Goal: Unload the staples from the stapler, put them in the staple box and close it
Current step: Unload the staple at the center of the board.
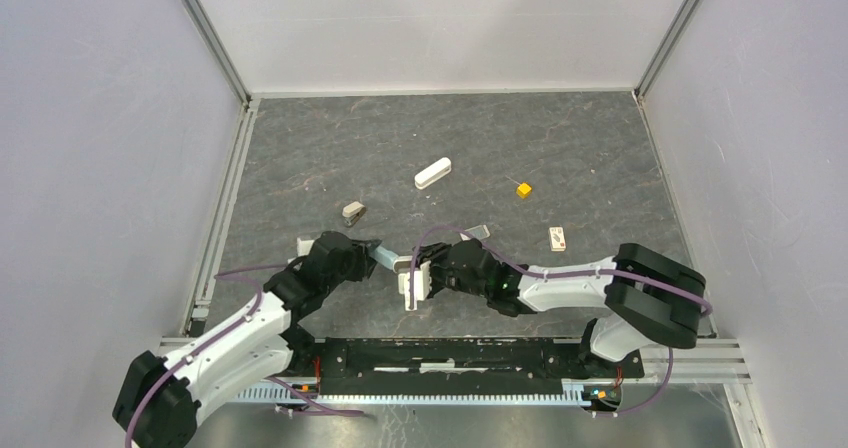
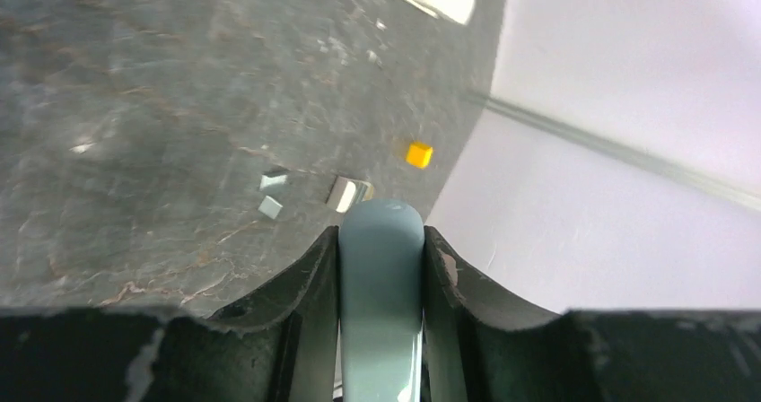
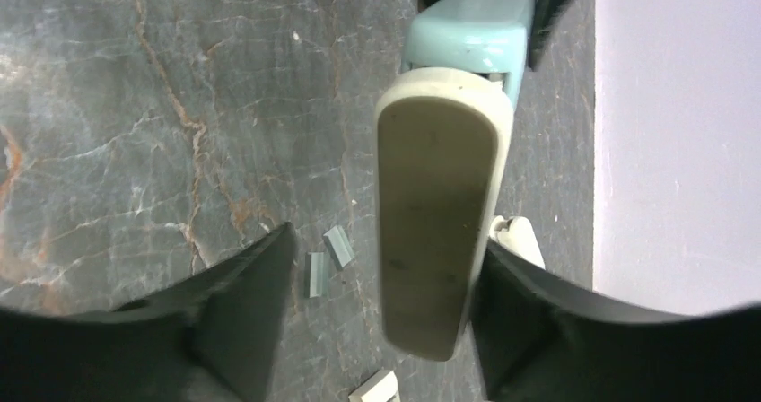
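Left pincer [image 2: 381, 237]: pinched on the teal stapler [image 2: 380, 312], a finger pressed to each of its sides.
Right pincer [image 3: 388, 240]: spread, with the stapler's cream arm [image 3: 435, 222] hanging between its fingers; there was a clear gap at one finger, and the other perhaps touched.
Staples [image 3: 314, 274]: two short grey strips lay on the table [image 3: 117, 106] below the right pincer, in the gap beside the cream arm.
Yellow cube [image 2: 418, 155]: well beyond the left pincer's tips.
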`<move>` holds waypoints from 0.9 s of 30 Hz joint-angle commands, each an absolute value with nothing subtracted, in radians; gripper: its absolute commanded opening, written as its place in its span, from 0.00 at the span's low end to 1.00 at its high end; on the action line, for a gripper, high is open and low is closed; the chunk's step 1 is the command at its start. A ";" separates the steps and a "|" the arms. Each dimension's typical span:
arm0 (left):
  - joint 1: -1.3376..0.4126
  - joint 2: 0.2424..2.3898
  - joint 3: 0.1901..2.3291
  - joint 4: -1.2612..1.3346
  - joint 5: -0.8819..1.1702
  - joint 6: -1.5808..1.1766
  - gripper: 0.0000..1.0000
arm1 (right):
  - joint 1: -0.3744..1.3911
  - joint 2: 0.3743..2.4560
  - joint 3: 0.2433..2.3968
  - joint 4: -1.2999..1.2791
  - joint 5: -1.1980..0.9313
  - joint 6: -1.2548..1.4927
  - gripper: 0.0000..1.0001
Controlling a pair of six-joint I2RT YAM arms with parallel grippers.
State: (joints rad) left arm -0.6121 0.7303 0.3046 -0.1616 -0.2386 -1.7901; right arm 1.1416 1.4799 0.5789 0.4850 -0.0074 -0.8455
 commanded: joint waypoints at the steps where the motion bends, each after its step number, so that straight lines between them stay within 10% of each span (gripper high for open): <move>1: -0.601 0.653 0.250 0.182 -0.210 -1.514 0.02 | 1.150 1.403 0.589 0.352 -0.055 -0.864 0.81; 4: -0.600 0.604 0.196 0.269 -0.200 -1.448 0.02 | 1.150 1.321 0.609 0.295 -0.089 -0.826 0.98; 16: -0.600 0.693 0.389 0.232 -0.024 -0.828 0.02 | 0.865 1.044 0.663 0.046 -0.547 -0.729 0.98; 27: -0.595 1.254 0.817 0.057 -0.084 -0.006 0.04 | 0.689 0.994 0.635 0.039 -0.710 -0.685 0.98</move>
State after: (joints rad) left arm -0.6014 1.0782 0.6857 0.1158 -0.0608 -0.3965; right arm 0.7124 1.0111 0.6205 0.0612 -0.6350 -0.6994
